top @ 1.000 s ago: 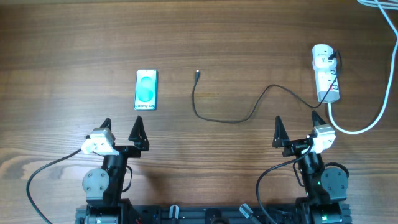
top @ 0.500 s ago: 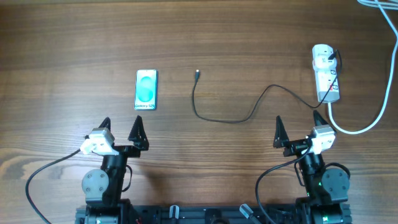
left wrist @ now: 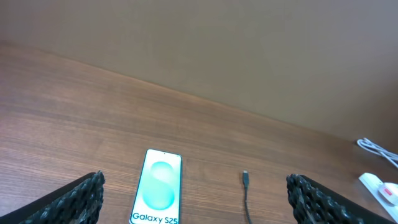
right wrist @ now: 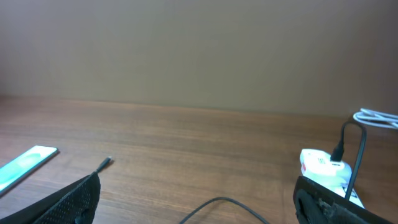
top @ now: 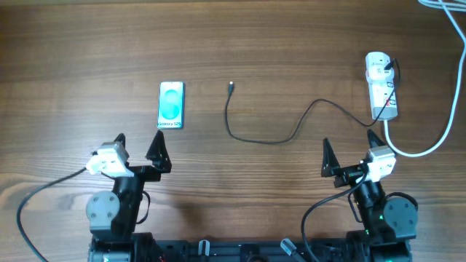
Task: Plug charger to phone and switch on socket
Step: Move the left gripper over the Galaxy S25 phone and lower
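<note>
Two grippers hang over a wooden table [top: 291, 36], neither holding anything. The phone [top: 171, 105] lies flat and face up, its turquoise-and-white screen reading "Galaxy S25", with its long sides running away from the robot.

The left gripper [top: 140, 140] sits just on the robot's side of the phone, not touching it, its fingers spread wide apart. In the left wrist view the phone shows between the two black fingertips.

The right gripper [top: 349, 142] is well off to the right of the phone and nearer the robot, its fingers likewise set wide with nothing between them.

The charger [top: 262, 140] is a thin black cable. Its small connector tip [top: 231, 86] lies to the right of the phone, near it but clearly apart and about level with the phone's far end. From the tip the cable runs back toward the robot, bends into a shallow loop and then climbs away rightward, ever farther from the phone.

It ends at the socket [top: 381, 94], a small white power strip far to the right of the phone. One white adapter, with the cable's black plug [top: 392, 69] in it, is seated in the strip's far end — the only thing in it that the views show.

A thick white cord [top: 429, 149] leaves the strip's near end, curving farther right of the phone and up off the table's far corner. Whether the switch is on cannot be told.
</note>
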Controlling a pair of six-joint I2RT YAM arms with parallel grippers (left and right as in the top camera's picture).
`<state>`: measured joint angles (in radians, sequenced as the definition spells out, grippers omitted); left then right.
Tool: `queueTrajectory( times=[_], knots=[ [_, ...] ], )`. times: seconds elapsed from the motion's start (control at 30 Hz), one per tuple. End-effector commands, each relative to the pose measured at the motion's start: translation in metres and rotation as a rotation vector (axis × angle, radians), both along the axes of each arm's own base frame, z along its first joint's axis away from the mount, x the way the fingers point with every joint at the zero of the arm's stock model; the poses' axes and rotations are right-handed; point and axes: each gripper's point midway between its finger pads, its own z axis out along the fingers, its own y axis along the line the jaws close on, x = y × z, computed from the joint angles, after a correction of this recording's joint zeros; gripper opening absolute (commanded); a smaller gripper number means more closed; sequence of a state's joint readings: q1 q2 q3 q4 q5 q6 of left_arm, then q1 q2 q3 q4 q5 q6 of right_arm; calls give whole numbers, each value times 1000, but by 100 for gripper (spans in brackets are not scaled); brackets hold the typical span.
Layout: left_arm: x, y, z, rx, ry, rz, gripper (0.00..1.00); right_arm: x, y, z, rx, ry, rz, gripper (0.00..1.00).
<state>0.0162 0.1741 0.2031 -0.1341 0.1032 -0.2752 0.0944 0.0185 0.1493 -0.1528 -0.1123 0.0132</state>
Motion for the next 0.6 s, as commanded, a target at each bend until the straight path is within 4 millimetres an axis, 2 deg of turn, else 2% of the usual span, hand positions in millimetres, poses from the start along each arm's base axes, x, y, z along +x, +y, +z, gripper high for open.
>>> queueTrajectory(
  times=[0.0,0.23,0.43,0.57],
  knots=[
    [6,-3,24,5,6,-24,100,-7,3,29,-3,-31,22,100],
    [21,-10,51,-4,107,-64,100,0,4,54,-7,25,27,100],
    [36,-9,60,-9,196,-65,100,17,11,71,-11,107,60,100],
    [46,-16,63,7,245,-111,100,28,14,78,-14,184,71,100]
  ],
)
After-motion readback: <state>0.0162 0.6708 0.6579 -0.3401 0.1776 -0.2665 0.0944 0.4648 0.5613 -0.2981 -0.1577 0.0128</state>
